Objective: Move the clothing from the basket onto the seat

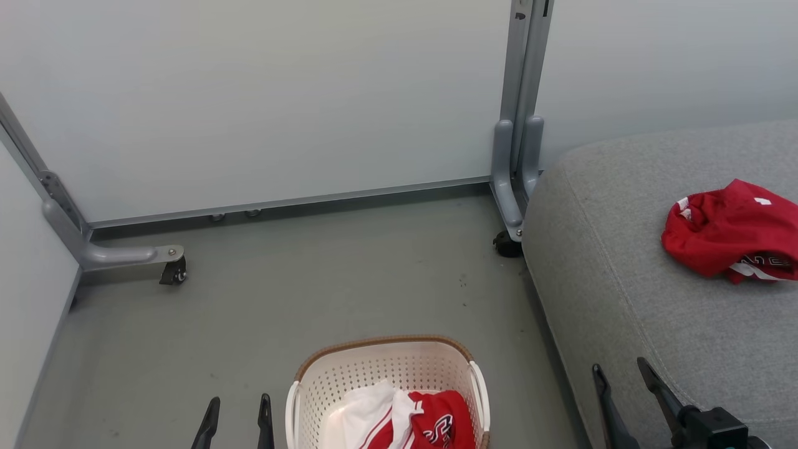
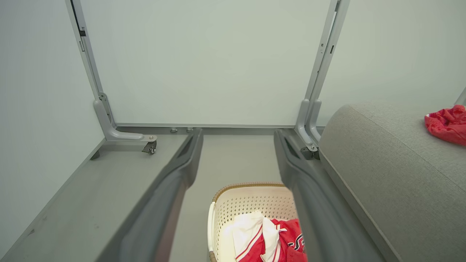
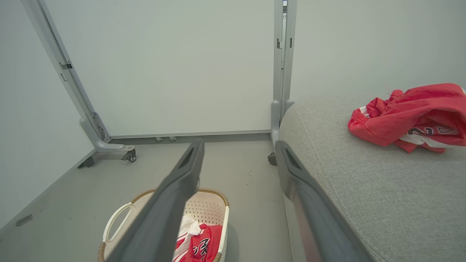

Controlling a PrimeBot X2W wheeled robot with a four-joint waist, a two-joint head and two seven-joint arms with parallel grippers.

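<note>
The cream perforated basket (image 1: 386,368) with a brown rim stands on the floor at the bottom centre of the head view. Inside it lies clothing (image 1: 408,421): a white piece and a red garment with a black-and-white logo. Another red garment (image 1: 732,231) rests on the grey seat (image 1: 629,293) at the right. My left gripper (image 1: 238,402) is open, just left of the basket. My right gripper (image 1: 620,368) is open, over the seat's front edge. The left wrist view shows the basket (image 2: 251,198) between the fingers. The right wrist view shows the basket (image 3: 213,205) and the seat garment (image 3: 404,116).
Grey partition panels on metal legs with castors (image 1: 174,271) close off the back and left. A second castor (image 1: 506,244) sits by the seat's corner. Bare grey floor (image 1: 324,280) stretches between the basket and the panels.
</note>
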